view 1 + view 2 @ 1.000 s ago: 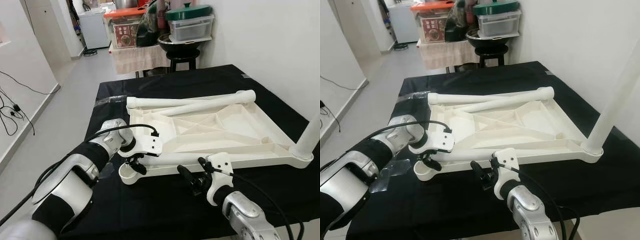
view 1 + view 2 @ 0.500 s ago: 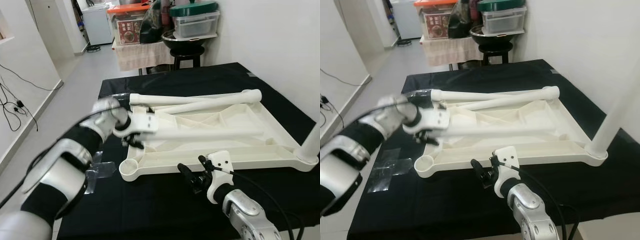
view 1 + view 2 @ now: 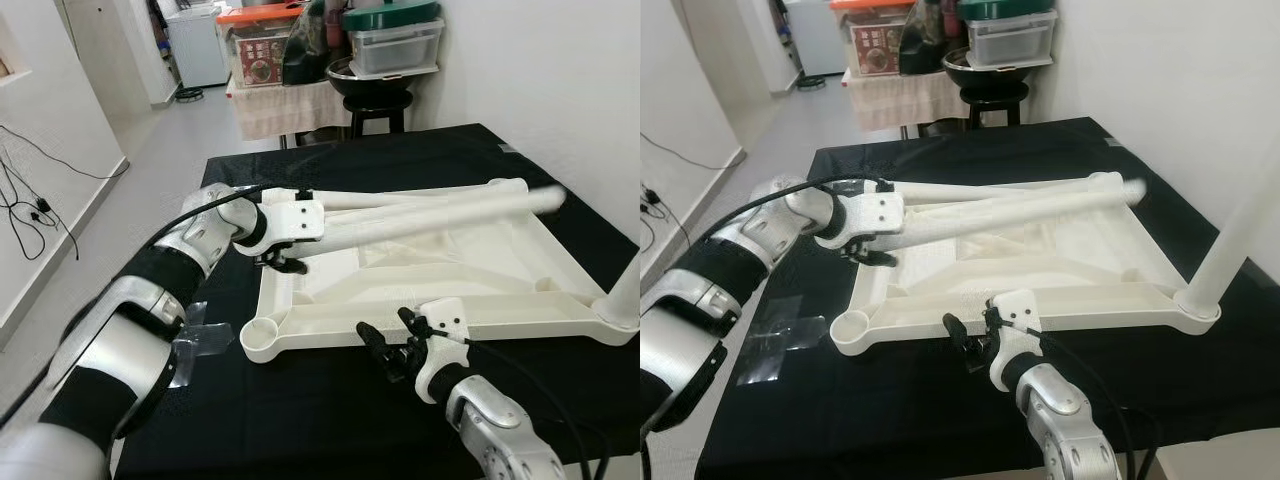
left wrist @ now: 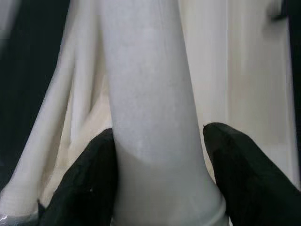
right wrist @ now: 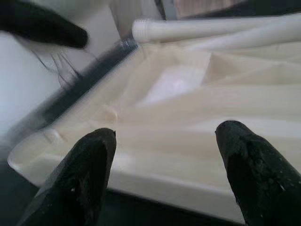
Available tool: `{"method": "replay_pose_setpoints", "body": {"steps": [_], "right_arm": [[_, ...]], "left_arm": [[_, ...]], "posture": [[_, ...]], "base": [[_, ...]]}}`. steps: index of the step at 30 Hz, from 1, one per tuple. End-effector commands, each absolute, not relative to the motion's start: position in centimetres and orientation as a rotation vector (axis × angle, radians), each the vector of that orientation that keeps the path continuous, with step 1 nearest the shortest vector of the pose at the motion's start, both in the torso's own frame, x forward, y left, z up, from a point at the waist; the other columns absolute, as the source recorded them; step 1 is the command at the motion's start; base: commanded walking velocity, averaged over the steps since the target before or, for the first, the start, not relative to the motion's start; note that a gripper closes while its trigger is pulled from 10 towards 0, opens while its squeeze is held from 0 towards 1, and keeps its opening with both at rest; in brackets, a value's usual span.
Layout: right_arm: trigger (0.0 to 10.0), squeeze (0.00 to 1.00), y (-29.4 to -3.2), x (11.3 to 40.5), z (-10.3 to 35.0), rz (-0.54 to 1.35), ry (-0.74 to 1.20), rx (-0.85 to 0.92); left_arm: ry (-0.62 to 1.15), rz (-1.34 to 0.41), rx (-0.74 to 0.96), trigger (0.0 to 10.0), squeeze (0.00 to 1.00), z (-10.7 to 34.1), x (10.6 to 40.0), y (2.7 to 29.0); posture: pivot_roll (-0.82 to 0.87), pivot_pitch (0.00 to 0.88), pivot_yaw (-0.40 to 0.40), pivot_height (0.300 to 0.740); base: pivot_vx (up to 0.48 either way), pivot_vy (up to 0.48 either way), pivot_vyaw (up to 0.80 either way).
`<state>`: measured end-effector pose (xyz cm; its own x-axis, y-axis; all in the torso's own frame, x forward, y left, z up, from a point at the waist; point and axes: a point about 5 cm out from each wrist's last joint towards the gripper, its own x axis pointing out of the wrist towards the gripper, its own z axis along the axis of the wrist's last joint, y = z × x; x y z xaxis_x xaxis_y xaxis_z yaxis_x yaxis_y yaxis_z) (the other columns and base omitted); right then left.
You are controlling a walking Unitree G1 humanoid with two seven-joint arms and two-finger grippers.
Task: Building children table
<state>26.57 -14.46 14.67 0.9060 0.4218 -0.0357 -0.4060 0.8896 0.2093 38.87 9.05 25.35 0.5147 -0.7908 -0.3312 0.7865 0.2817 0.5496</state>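
While my left gripper [image 3: 283,262] clamps a leg [image 3: 430,218] over the tabletop [image 3: 500,290], my right gripper [image 3: 392,345] hangs open before its rim.

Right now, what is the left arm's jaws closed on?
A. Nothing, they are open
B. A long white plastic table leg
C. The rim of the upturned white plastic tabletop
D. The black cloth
B: the left gripper has its jaws clamped around one end of the long white plastic table leg, lifted at a slant over the upturned white plastic tabletop.
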Motion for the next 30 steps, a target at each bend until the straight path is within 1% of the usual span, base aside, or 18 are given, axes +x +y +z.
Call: {"method": "replay_pose_setpoints", "body": {"steps": [1,2,3,4,6,7,8,9,11,12,13,15,16,18,24,26,29,30], "right_arm": [[10.0,0.00,-14.2,26.5,16.0,0.469,0.024,0.252],[10.0,0.00,-14.2,26.5,16.9,0.499,-0.021,0.308],[10.0,0.00,-14.2,26.4,19.3,0.598,-0.131,0.409],[10.0,0.00,-14.2,26.4,19.3,0.598,-0.131,0.409],[10.0,0.00,-14.0,26.1,21.1,0.729,-0.213,0.430],[10.0,0.00,-14.0,26.1,21.1,0.729,-0.213,0.430],[10.0,0.00,-13.8,25.8,21.9,0.807,-0.244,0.415],[10.0,0.00,-13.8,25.8,21.9,0.807,-0.244,0.415],[10.0,0.00,-13.7,25.4,22.8,0.931,-0.271,0.362],[10.0,0.00,-13.7,25.4,22.8,0.931,-0.271,0.362],[10.0,0.00,-13.8,25.3,23.2,0.984,-0.276,0.334],[10.0,0.00,-14.2,25.1,23.8,1.095,-0.274,0.275],[10.0,0.00,-14.2,25.1,23.8,1.095,-0.274,0.275],[10.0,0.00,-14.2,24.7,24.2,1.208,-0.259,0.219],[10.0,0.00,-14.2,24.9,24.3,1.254,-0.223,0.175],[10.0,0.00,-14.2,25.2,24.3,1.239,-0.222,0.170],[10.0,0.00,-14.1,25.2,24.3,1.235,-0.226,0.168],[10.0,0.00,-13.9,25.4,24.0,1.201,-0.213,0.172]], "left_arm": [[-0.064,-1.043,0.630,10.0,0.00,26.4,38.8,9.5],[-0.112,-1.056,0.509,10.0,0.00,26.8,38.6,9.6],[-0.198,-1.103,0.208,10.0,0.00,27.6,37.8,10.3],[-0.198,-1.103,0.208,10.0,0.00,27.6,37.8,10.3],[-0.251,-1.167,0.018,10.0,0.00,27.2,36.7,11.1],[-0.251,-1.167,0.018,10.0,0.00,27.2,36.7,11.1],[-0.278,-1.178,-0.039,10.0,0.00,26.6,36.3,11.5],[-0.278,-1.178,-0.039,10.0,0.00,26.6,36.3,11.5],[-0.316,-1.198,-0.089,10.0,0.00,25.7,35.4,12.0],[-0.316,-1.198,-0.089,10.0,0.00,25.7,35.4,12.0],[-0.319,-1.222,-0.117,10.0,0.00,25.2,34.9,12.3],[-0.306,-1.394,-0.239,10.0,0.00,24.7,32.7,13.1],[-0.306,-1.394,-0.239,10.0,0.00,24.7,32.7,13.1],[-0.310,-1.507,-0.339,10.0,0.00,24.7,31.1,13.9],[-0.323,-1.513,-0.370,10.0,0.00,24.6,29.9,14.5],[-0.319,-1.447,-0.321,10.0,0.00,24.3,29.9,14.4],[-0.310,-1.420,-0.305,10.0,0.00,24.1,29.9,14.3],[-0.272,-1.258,-0.213,10.0,0.00,23.4,31.2,14.5]], "posture": [[-0.08,0.000,0.079,0.740],[-0.08,0.000,0.078,0.740],[-0.07,0.000,0.076,0.740],[-0.07,0.000,0.076,0.740],[-0.08,0.000,0.079,0.740],[-0.08,0.000,0.079,0.740],[-0.08,0.000,0.076,0.740],[-0.08,0.000,0.076,0.740],[-0.07,0.000,0.074,0.740],[-0.07,0.000,0.074,0.740],[-0.07,0.000,0.070,0.740],[-0.07,0.000,0.065,0.740],[-0.07,0.000,0.065,0.740],[-0.06,0.000,0.056,0.740],[-0.05,0.000,0.042,0.740],[-0.05,0.000,0.032,0.740],[-0.05,0.000,0.032,0.740],[-0.05,0.000,0.034,0.740]], "base": [[0.000,0.000,0.00],[0.000,0.000,0.00],[0.000,0.000,0.00],[0.000,0.000,0.00],[0.000,0.000,0.00],[0.000,0.000,0.00],[0.000,0.000,0.00],[0.000,0.000,0.00],[0.000,0.000,0.00],[0.000,0.000,0.00],[0.000,0.000,0.00],[0.000,0.000,0.00],[0.000,0.000,0.00],[0.000,0.000,0.00],[0.000,0.000,0.00],[0.000,0.000,0.00],[0.000,0.000,0.00],[0.000,0.000,0.00]]}}
